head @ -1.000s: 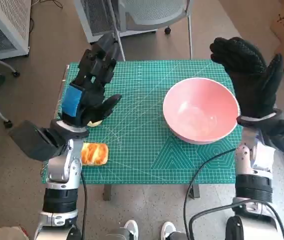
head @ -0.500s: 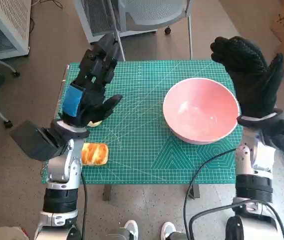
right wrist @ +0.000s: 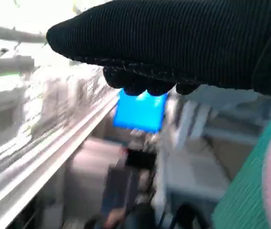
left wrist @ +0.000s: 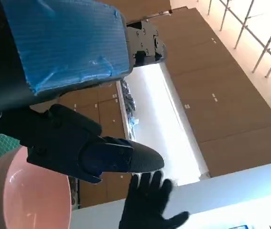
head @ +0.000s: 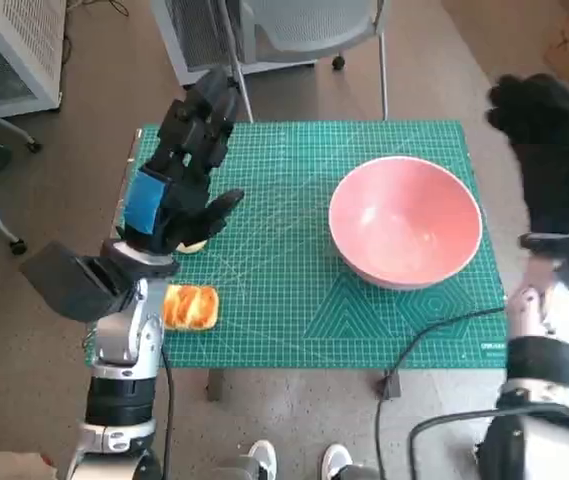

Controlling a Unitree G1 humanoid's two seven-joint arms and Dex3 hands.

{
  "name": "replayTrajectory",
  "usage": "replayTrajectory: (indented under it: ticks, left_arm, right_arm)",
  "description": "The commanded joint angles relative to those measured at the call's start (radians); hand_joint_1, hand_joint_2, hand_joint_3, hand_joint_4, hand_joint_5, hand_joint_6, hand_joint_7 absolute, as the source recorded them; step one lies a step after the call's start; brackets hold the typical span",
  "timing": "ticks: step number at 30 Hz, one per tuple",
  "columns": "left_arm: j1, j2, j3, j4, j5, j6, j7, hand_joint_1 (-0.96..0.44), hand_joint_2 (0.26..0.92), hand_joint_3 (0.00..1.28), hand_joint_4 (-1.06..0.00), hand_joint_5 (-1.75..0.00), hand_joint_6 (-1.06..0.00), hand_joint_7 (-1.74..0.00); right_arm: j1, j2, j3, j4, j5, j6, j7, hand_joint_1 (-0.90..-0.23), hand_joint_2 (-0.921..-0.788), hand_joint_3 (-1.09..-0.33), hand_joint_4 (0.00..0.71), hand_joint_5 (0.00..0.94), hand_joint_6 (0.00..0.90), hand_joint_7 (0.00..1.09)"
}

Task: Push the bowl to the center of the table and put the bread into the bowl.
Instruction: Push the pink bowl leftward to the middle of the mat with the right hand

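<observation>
While nothing is held, the fingers of the left hand (head: 179, 175) and right hand (head: 554, 165) are spread above the tabletop (head: 294, 300); the pink bowl (head: 405, 221) is set right of centre, apparently awaiting a push, and the bread (head: 190, 306) is left near the front-left edge.

Open green mat lies between the raised left hand (head: 179, 175) and the pink bowl (head: 405, 220). The bread (head: 190, 306) sits just below that hand's wrist, beside its forearm.
</observation>
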Motion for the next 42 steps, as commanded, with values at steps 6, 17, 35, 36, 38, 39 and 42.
replayTrajectory:
  ticks: [6, 17, 35, 36, 38, 39, 42]
  left_arm:
    - [0.001, -0.006, 0.001, -0.001, 0.002, -0.014, 0.008, -0.57, 0.92, 0.25, 0.0, 0.0, 0.0, -0.34]
    - [0.007, -0.005, -0.001, -0.003, 0.006, -0.017, 0.013, -0.57, 0.921, 0.25, 0.0, 0.0, 0.0, -0.34]
    - [0.024, 0.012, 0.006, -0.029, 0.001, -0.006, 0.01, -0.56, 0.921, 0.25, 0.0, 0.0, 0.0, -0.34]
    - [0.025, 0.013, 0.006, -0.031, 0.002, -0.006, 0.01, -0.56, 0.921, 0.25, 0.0, 0.0, 0.0, -0.34]
    - [0.028, 0.015, 0.007, -0.035, 0.002, -0.003, 0.01, -0.56, 0.921, 0.25, 0.0, 0.0, 0.0, -0.34]
    - [0.031, 0.017, 0.007, -0.039, 0.002, -0.002, 0.011, -0.56, 0.921, 0.25, 0.0, 0.0, 0.0, -0.34]
    - [0.036, 0.02, 0.008, -0.049, 0.003, 0.003, 0.014, -0.56, 0.921, 0.24, 0.0, 0.0, 0.0, -0.34]
  right_arm:
    - [-0.02, -0.046, -0.03, 0.215, -0.048, 0.122, -0.176, -0.625, -0.921, -0.739, 0.188, 0.0, 0.325, 0.0]
    - [0.017, -0.011, -0.034, 0.256, -0.072, 0.246, -0.252, -0.595, -0.921, -0.764, 0.175, 0.004, 0.322, 0.0]
    - [0.04, 0.104, -0.043, 0.261, -0.084, 0.293, -0.252, -0.609, -0.921, -0.782, 0.193, 0.01, 0.333, 0.01]
    - [0.038, 0.113, -0.045, 0.26, -0.083, 0.292, -0.25, -0.609, -0.921, -0.779, 0.196, 0.011, 0.335, 0.01]
    - [0.035, 0.131, -0.046, 0.259, -0.085, 0.29, -0.249, -0.613, -0.921, -0.775, 0.202, 0.013, 0.343, 0.01]
    - [0.031, 0.143, -0.044, 0.259, -0.088, 0.29, -0.249, -0.61, -0.921, -0.774, 0.204, 0.013, 0.346, 0.02]
    - [0.023, 0.165, -0.043, 0.259, -0.095, 0.293, -0.248, -0.612, -0.921, -0.765, 0.205, 0.01, 0.343, 0.01]
